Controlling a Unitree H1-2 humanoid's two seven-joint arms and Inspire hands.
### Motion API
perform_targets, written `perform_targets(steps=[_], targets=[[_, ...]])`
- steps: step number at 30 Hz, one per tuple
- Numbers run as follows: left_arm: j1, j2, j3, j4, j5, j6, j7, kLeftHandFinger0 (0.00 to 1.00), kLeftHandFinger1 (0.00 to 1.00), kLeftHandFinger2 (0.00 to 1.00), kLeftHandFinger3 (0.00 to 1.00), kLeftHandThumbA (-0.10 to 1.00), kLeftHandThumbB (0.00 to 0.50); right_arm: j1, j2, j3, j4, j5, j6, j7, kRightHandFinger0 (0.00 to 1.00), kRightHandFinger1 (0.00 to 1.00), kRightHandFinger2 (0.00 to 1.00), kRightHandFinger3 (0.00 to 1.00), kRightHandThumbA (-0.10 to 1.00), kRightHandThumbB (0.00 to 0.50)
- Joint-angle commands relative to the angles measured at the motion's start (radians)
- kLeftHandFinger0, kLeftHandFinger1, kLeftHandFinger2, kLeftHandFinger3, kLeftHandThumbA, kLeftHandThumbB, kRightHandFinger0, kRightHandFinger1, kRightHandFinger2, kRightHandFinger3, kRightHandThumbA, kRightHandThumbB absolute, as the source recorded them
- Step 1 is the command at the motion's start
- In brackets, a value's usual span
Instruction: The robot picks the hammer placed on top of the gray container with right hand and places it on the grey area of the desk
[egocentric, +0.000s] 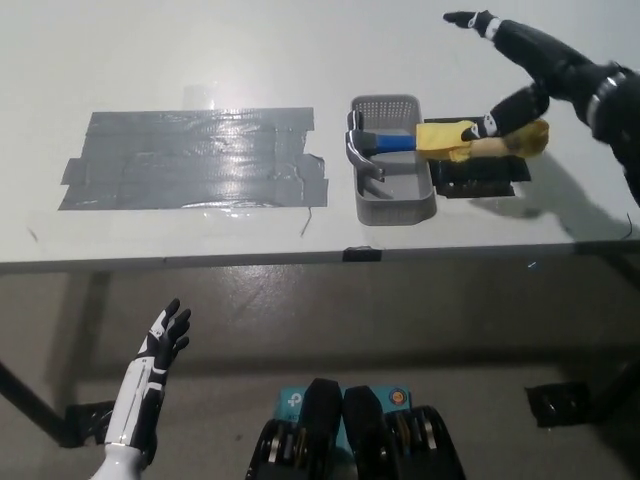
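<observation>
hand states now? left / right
Left hand: open, empty, below the table edge.
Right hand: open, holding nothing, above the hammer handle.

Your right hand hovers spread above the hammer handle, nothing between them. The gray container walls flank the head. Toward the grey area, the desk surface lies unobstructed
</observation>
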Motion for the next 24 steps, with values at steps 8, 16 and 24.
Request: perform_targets(steps=[8,16,24], targets=[[-0.020,0.019,-0.008,-0.046,0.003,-0.042,-0.015,1.00,1.00,1.00,1.00,1.00,0.199,-0.281,0.103,0.098,0.389,-0.065,0.087,0.192,1.00,1.00,1.00,1.00,1.00,0.336],[-0.020,0.023,-0.009,-0.049,0.004,-0.048,-0.016,1.00,1.00,1.00,1.00,1.00,0.210,-0.293,0.154,0.071,0.548,-0.048,-0.024,0.206,1.00,1.00,1.00,1.00,1.00,0.275],[-0.016,0.025,-0.009,-0.049,0.010,-0.053,-0.012,1.00,1.00,1.00,1.00,1.00,0.211,-0.285,0.183,0.089,0.605,-0.087,-0.038,0.183,1.00,1.00,1.00,1.00,1.00,0.298]])
